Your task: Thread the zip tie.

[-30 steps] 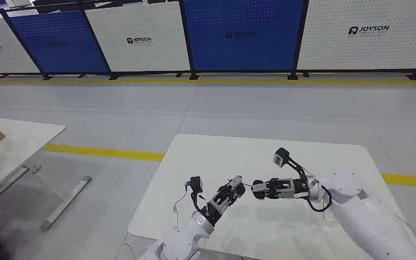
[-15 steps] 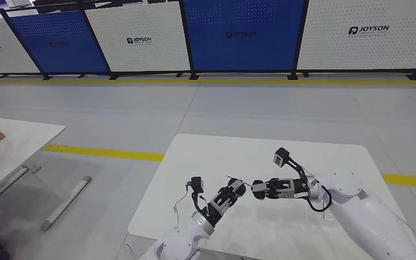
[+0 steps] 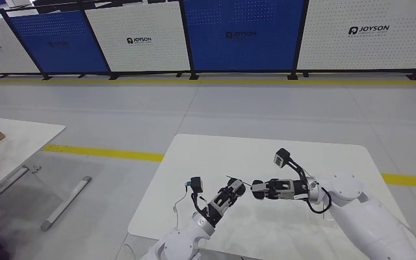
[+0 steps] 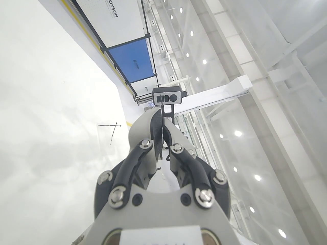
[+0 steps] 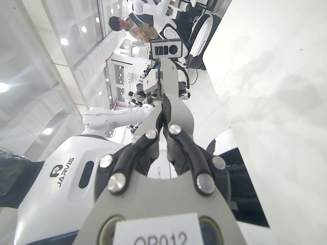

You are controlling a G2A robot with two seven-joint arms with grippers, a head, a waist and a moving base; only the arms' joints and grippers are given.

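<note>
In the top view the left gripper (image 3: pixel 237 189) and the right gripper (image 3: pixel 257 188) hang tip to tip, just apart, above the near middle of the white desk (image 3: pixel 195 162). A thin dark line of zip tie (image 3: pixel 233 179) pokes out from the left gripper toward the far side of the desk. How the strip sits in either grasp is too small to tell there.

The left wrist view supplies that. The left gripper (image 4: pixel 162 118) has its fingers (image 4: pixel 155 128) pinched narrow on the black zip tie (image 4: pixel 162 107), which runs straight out past the tips toward the right arm's wrist camera (image 4: pixel 167 98). Off to the side, on the desk (image 4: pixel 51 103), lie thin dark crossed lines (image 4: pixel 112 128); whether they are ties or shadow I cannot tell.

The right wrist view gives the other end. The right gripper (image 5: pixel 163 103) has its fingers (image 5: pixel 176 110) pressed together on the same dark zip tie (image 5: pixel 160 64), which carries on across the left gripper facing it, with the desk (image 5: pixel 268 52) alongside
</note>
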